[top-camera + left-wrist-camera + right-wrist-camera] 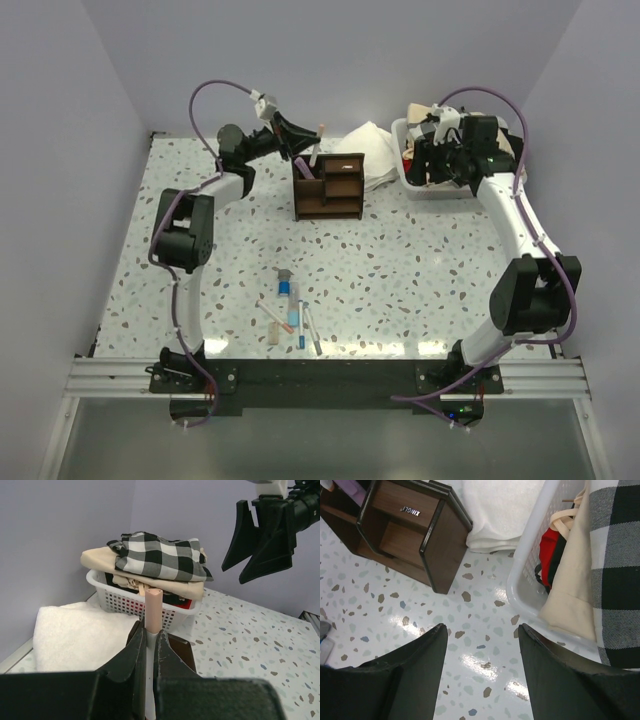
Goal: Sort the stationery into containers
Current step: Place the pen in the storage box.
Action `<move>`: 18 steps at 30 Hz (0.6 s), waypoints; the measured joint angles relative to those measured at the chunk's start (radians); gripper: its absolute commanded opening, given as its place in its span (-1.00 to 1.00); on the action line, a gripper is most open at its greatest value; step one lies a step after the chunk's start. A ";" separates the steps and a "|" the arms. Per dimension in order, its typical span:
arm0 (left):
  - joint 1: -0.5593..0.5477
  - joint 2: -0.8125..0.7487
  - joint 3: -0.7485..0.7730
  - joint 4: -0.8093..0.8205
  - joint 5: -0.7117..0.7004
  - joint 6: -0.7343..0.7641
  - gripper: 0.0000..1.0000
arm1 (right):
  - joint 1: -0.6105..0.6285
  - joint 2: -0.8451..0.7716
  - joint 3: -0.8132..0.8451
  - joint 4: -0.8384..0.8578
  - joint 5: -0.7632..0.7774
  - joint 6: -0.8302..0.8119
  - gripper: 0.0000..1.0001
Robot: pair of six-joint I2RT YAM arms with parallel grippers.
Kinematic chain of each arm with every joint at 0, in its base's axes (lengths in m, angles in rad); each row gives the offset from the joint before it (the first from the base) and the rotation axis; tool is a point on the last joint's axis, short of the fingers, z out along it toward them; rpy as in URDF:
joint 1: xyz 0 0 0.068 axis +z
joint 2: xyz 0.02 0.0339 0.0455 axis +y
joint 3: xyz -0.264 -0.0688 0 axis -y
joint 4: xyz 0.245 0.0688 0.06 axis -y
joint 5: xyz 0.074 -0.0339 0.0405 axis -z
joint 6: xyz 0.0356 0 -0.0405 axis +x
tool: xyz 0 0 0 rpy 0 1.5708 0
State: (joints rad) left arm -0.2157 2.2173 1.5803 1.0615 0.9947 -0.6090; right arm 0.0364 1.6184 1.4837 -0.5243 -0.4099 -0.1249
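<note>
At the bench's (pixel 430 270) far edge, left pincer (pixel 151 634) clamps a beige pen (pixel 153 607) upright over the organizer (pixel 337 195); right pincer (pixel 481 632) gapes empty.

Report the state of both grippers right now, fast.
Left gripper: jaws shut on a beige marker.
Right gripper: jaws open, holding nothing.

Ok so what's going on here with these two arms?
The left end effector is shut on a beige marker, holding it upright above the brown organizer. The right end effector hangs open beside the white basket, holding nothing. Several pens lie on the table, not yet sorted.
</note>
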 measured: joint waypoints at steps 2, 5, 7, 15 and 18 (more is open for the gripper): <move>0.002 0.019 0.001 0.000 -0.007 0.000 -1.00 | 0.000 0.000 0.010 0.000 0.000 -0.001 0.26; 0.002 0.054 0.016 0.000 -0.013 0.000 -1.00 | 0.000 0.002 0.018 0.000 0.000 -0.002 0.26; 0.004 0.071 0.020 -0.002 -0.016 0.000 -1.00 | 0.001 0.010 0.020 0.000 0.000 -0.002 0.26; 0.022 0.107 0.021 -0.009 -0.020 0.014 -0.28 | 0.011 0.028 0.020 -0.003 0.000 -0.006 0.27; 0.034 0.109 0.021 -0.011 -0.014 0.026 -0.02 | 0.018 0.028 0.020 -0.003 0.000 -0.008 0.29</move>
State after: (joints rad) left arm -0.1822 2.3260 1.6012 1.0504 0.9810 -0.5827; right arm 0.0540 1.6466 1.5040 -0.5278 -0.4099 -0.1329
